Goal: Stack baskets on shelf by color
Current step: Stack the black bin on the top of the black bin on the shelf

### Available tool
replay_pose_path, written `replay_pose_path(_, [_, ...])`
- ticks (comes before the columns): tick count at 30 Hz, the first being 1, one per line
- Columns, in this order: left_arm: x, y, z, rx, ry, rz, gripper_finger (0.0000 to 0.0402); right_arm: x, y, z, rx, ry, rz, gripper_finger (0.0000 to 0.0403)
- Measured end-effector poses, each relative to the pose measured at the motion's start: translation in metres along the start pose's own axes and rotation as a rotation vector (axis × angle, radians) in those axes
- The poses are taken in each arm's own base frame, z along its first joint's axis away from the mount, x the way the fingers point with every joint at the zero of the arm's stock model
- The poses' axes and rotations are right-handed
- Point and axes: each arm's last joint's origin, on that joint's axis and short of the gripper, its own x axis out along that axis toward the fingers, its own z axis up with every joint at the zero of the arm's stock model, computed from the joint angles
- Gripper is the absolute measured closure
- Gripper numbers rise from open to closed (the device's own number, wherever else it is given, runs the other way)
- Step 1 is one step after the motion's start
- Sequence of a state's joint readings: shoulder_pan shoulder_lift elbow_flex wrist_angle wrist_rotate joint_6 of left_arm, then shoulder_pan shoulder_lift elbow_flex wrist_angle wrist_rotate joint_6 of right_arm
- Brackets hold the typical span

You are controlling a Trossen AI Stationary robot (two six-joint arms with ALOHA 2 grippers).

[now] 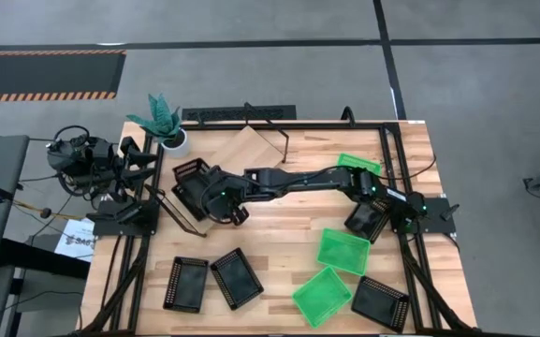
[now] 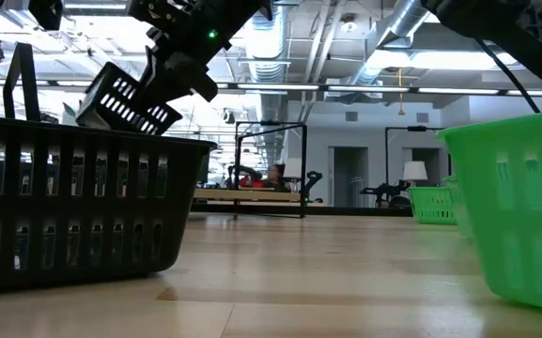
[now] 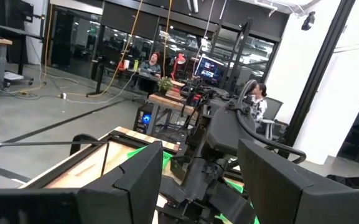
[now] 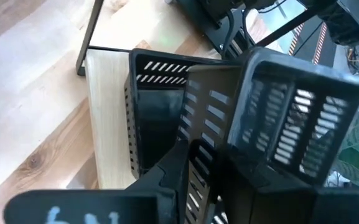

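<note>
My right gripper [image 1: 221, 201] reaches across to the table's left part and is shut on a black basket [image 2: 125, 99], which it holds tilted in the air. Right below it, a second black basket [image 4: 154, 118] stands on the shelf's light-wood board [image 4: 107, 99]. More black baskets [image 1: 185, 283] [image 1: 237, 278] [image 1: 380, 302] lie along the near edge. Green baskets [image 1: 342, 251] [image 1: 322, 296] lie near right, and one [image 1: 358, 164] at the far right. My left gripper [image 3: 198, 180] is open and waits, folded back, at the table's left edge. My right gripper holds the black basket by one mesh side wall [image 4: 207, 149], which runs between the two fingers. The fingers [image 2: 181, 66] come from above, slanting toward the table's left. The basket is lifted clear and hangs tilted below them, over the basket on the shelf.
A potted plant [image 1: 162, 122] stands at the far left corner. A black basket [image 1: 368, 220] lies under the right arm near its base. A wire frame piece [image 1: 265, 131] sits at the far edge. Bare wood lies in the table's middle [image 1: 279, 234].
</note>
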State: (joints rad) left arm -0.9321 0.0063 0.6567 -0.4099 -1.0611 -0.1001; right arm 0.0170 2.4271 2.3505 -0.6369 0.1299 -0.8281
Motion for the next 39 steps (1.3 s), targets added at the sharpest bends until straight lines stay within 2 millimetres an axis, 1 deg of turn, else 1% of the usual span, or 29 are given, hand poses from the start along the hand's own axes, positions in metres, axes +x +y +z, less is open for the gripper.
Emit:
replay_pose_path(5, [0.000,0.000,0.000,0.000,0.000,0.000,0.0203,0.000,0.000,0.000,-0.001,-0.001,0.001,0.0299])
replay_pose_path(13, [0.000,0.000,0.000,-0.001,0.000,0.000,0.0203,0.000,0.000,0.000,-0.003,0.000,0.000,0.0259])
replay_pose_path(17, [0.000,0.000,0.000,-0.001,0.000,0.000,0.0203,0.000,0.001,0.001,-0.014,-0.001,0.001,0.0251])
replay_pose_path(24, [0.000,0.000,0.000,0.000,0.001,0.000,0.0203,-0.001,0.002,0.005,-0.015,-0.013,-0.008,0.0259])
replay_pose_path(30, [0.000,0.000,0.000,0.002,0.002,0.000,0.0203,-0.002,-0.005,0.009,0.034,-0.037,-0.106,0.0267])
replay_pose_path(34, [0.000,0.000,0.000,0.002,0.002,0.000,0.0203,-0.001,-0.012,0.005,0.061,-0.038,-0.135,0.0272])
replay_pose_path(39, [0.000,0.000,0.000,0.002,0.002,-0.001,0.0203,-0.001,-0.021,-0.005,0.109,0.037,-0.204,0.0281])
